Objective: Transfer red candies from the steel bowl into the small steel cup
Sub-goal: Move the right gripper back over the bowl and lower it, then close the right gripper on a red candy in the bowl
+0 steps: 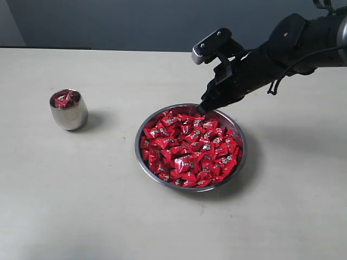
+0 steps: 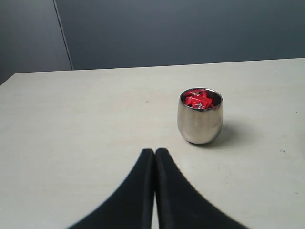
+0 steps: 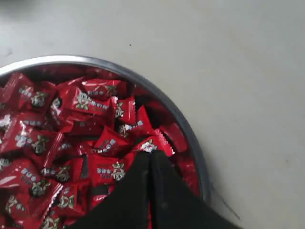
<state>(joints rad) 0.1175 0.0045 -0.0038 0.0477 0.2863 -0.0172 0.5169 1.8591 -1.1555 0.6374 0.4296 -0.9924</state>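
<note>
Bright red candies (image 1: 187,149) heap the steel bowl (image 1: 139,157) at the middle of the bench (image 1: 81,216), and a few top the small steel cup (image 1: 69,115) standing well apart to the left. The right fingers (image 3: 133,195), pressed shut, hang just over the wrappers at the bowl's far rim, apparently for a pick; whether one is pinched cannot be told. The left fingers (image 2: 136,191), closed and empty, point at the cup from nearby, likely to keep clear.

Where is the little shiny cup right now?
In the exterior view, the small steel cup stands on the table's left side, apart from the steel bowl to its right, with red candies inside it.
</note>
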